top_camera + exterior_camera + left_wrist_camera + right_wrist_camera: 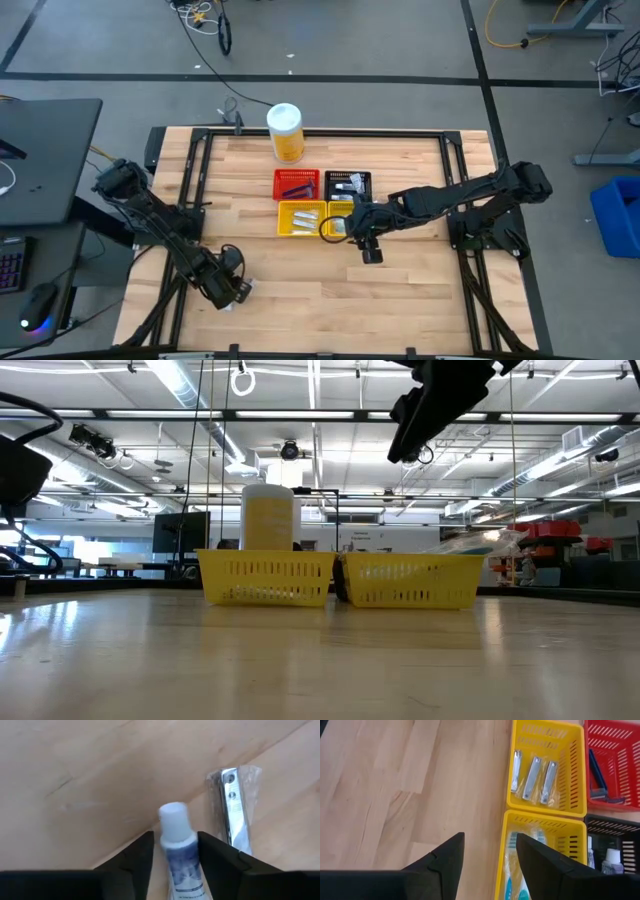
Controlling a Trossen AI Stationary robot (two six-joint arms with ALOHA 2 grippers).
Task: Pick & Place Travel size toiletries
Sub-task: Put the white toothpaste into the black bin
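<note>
Closing on a white-capped tube (177,851) between its fingers, my left gripper (232,291) sits low at the table's (400,300) near-left, a wrapped nail clipper (236,810) just beside; my right gripper (487,854) hovers, fingers apart, over the yellow baskets (572,780), where three clippers (533,778) already lie.

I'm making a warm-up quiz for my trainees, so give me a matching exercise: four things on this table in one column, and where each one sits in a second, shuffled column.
Things:
1. blue razors
2. three wrapped nail clippers
3. white-capped tube
4. yellow canister

Places:
A. between the left tool's fingers
B. standing on the bare table, behind the baskets
C. in the red basket
D. in a yellow basket

Pairs: 1-C, 2-D, 3-A, 4-B
</note>
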